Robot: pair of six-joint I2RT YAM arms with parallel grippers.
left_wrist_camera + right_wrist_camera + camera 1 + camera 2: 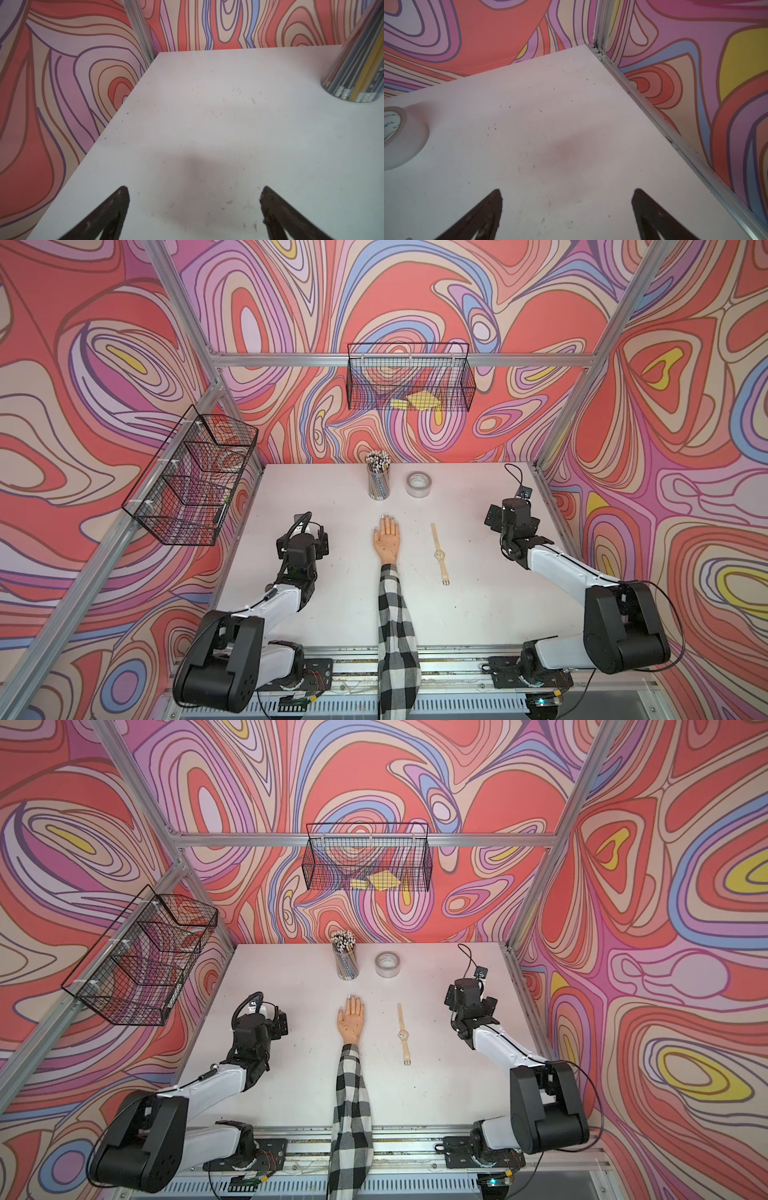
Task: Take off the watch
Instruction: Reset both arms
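- Both grippers' jaws stand wide apart, holding nothing: left gripper [194, 188] and right gripper [566, 190], each over bare table [228, 124].
- From above, I can't make out their fingertips.
- Wrist views cut off the pencil cup [357, 68] and the tape roll [402, 137].
- I see the watch [438, 554] lying straight on the table beside the mannequin hand [387, 541]. It is between the grippers, well apart from both and nearer the right.

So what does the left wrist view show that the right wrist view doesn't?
Left wrist only: the clear pencil holder. Right wrist only: the tape roll. Both: the white table, the patterned wall, and an open, empty end effector, the left end effector and the right end effector respectively. Neither shows the watch.
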